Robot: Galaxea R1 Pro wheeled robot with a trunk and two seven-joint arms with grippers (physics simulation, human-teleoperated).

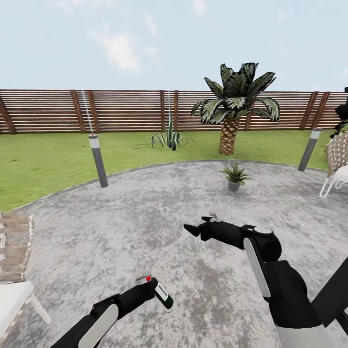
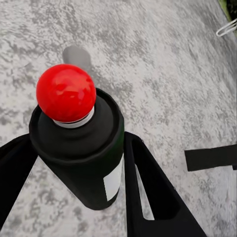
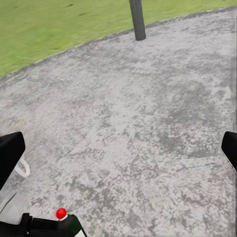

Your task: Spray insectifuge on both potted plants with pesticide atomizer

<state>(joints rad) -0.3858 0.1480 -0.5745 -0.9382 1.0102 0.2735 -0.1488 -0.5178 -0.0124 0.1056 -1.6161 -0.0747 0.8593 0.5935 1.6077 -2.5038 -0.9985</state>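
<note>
A: Where do we stand with the pesticide atomizer (image 1: pixel 162 293)?

B: Our left tool (image 1: pixel 147 290) pinches it by the dark body, held low above the grey paving (image 1: pixel 96 232), its red cap at the top. Our right tool (image 1: pixel 193 230) is spread and carries nothing.

A: And the potted plants?

B: We see one potted plant (image 1: pixel 234 175) near the paving's far edge, well apart from the bottle, in front of the palm (image 1: pixel 235 104).

A: What could go wrong?

B: From this far off we'd judge the spray falls short onto stone. The nozzle also looks aimed away from the plant, so squeezing now wastes it.

A: Do the views differ?

B: The left wrist view shows the fingers (image 2: pixel 148 182) hugging both sides of the bottle and its white label; the head view gives us the plant and the fence (image 1: pixel 125 111).
</note>
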